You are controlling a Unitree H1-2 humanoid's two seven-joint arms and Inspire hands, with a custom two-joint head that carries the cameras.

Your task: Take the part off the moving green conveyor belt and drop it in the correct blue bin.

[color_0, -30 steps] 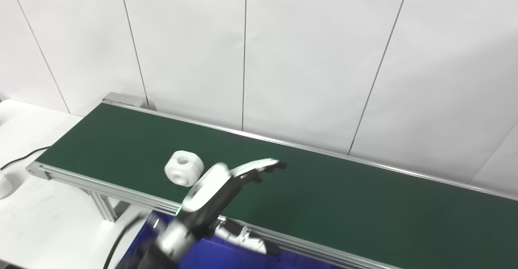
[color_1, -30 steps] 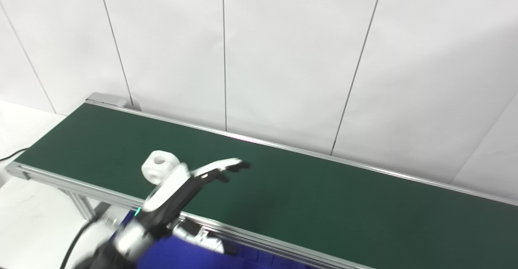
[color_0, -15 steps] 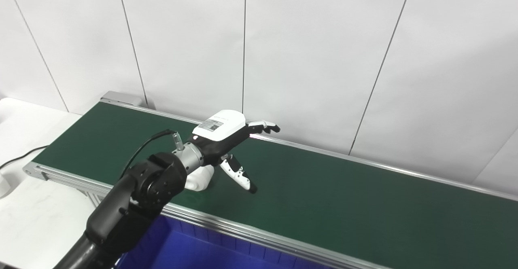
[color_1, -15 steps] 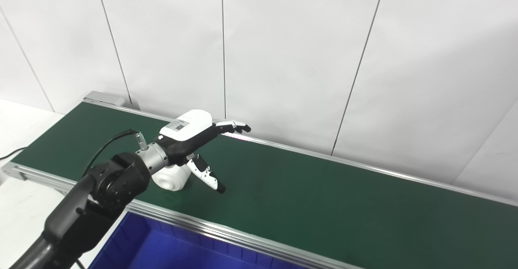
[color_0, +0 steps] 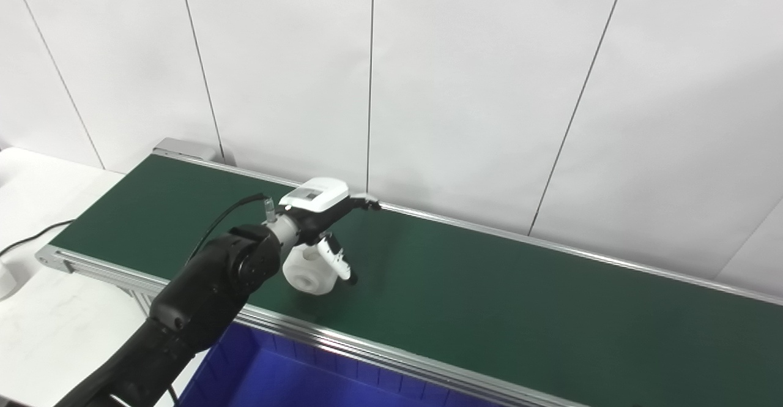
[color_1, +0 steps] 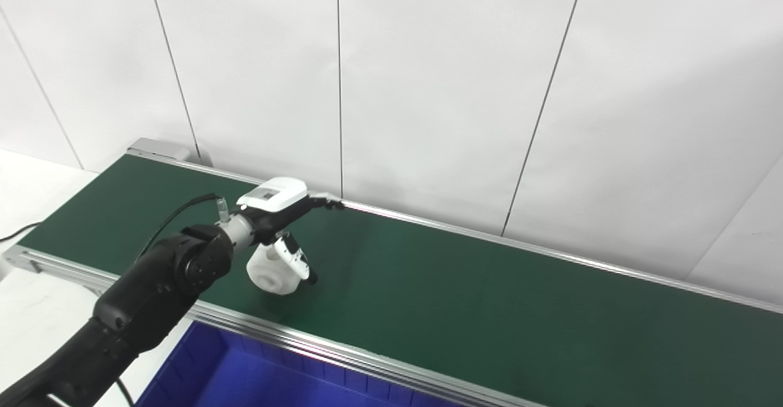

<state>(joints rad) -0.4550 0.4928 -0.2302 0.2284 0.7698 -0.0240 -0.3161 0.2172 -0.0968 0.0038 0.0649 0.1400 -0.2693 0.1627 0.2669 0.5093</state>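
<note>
A white round part [color_0: 309,275] with a hole lies on the green conveyor belt [color_0: 489,297], near its front rail. My left hand [color_0: 321,208] hovers over the part from the left, fingers spread and reaching toward the back rail, thumb [color_0: 337,259] hanging down against the part's right side. The hand is open and holds nothing. The part also shows in the right eye view [color_1: 275,275] under the hand [color_1: 278,202]. A blue bin [color_0: 293,376] sits below the belt's front rail. My right hand is out of view.
The belt's silver front rail [color_0: 391,355] runs between the belt and the bin. A white wall stands right behind the back rail [color_0: 550,245]. A white table [color_0: 43,327] with a black cable [color_0: 30,238] lies at the left.
My left hand has moved forward and down over the belt, with the thumb now beside the part. The part has travelled to the right along the belt.
</note>
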